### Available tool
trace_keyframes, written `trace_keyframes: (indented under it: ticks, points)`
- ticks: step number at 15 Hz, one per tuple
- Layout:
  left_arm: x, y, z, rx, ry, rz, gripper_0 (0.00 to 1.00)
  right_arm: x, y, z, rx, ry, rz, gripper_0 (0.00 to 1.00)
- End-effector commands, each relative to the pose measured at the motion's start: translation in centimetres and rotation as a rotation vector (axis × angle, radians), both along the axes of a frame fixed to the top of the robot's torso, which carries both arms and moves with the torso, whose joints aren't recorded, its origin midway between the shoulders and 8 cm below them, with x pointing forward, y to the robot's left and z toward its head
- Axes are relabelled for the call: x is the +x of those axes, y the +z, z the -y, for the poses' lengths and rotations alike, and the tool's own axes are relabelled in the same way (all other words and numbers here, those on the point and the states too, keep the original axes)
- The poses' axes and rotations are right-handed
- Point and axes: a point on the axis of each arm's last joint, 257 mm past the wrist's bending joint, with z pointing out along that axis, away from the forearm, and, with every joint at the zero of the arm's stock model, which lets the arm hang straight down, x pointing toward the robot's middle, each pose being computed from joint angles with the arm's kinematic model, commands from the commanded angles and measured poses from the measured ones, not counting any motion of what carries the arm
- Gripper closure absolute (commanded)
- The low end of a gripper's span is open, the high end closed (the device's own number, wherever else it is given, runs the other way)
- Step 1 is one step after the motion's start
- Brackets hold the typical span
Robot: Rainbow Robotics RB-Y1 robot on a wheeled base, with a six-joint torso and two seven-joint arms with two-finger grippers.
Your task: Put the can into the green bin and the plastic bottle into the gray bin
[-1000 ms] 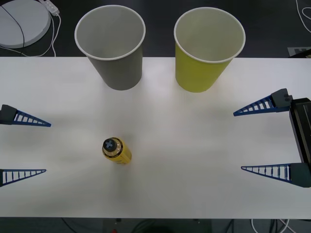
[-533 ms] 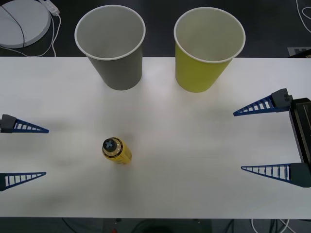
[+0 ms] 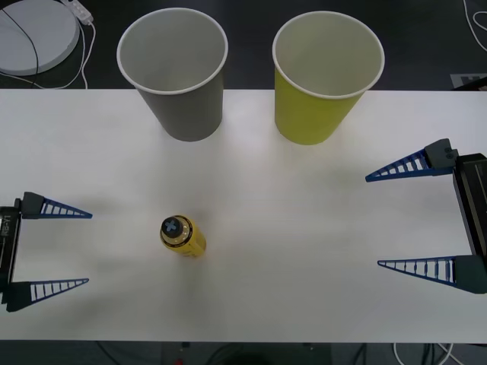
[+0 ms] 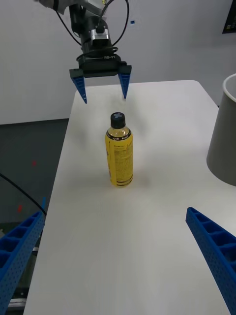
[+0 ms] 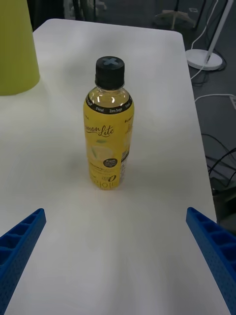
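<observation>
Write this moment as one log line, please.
left tool: open, facing small yellow plastic bottle | bottle: upright, untouched | right tool: open, parked right

White counter (image 3: 304, 228) over dark floor (image 3: 426, 46). Round white base (image 3: 30, 34) with trailing cables at far left corner. Pale wall (image 4: 172, 39) behind. Stand foot (image 5: 206, 59) and cords beside counter edge.

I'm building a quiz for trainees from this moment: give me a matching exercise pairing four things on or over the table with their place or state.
Things:
1. plastic bottle
2. gray bin
3. green bin
4. left gripper

Places or states:
A. far side of the table, robot's right
B. open, beside the bottle
C. upright, capped, near the table's front
D. far side of the table, robot's left

Pairs: 1-C, 2-D, 3-A, 4-B
</observation>
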Motion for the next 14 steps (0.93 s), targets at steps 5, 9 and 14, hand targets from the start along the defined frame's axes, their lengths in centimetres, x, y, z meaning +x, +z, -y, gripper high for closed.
trace_keyframes:
  ticks: [5, 9, 14]
  points:
    - [0.4, -1.5, 2.2, -0.040, 0.008, 0.019, 0.00, 0.0, 0.0, 0.0, 0.000, 0.000, 0.000, 0.00]
    - [1.0, -2.2, 3.9, -0.067, 0.014, 0.033, 0.00, 0.0, 0.0, 0.0, 0.000, 0.000, 0.000, 0.00]
    - [1.5, -2.9, 6.2, -0.095, 0.011, 0.044, 0.00, 0.0, 0.0, 0.0, 0.000, 0.000, 0.000, 0.00]
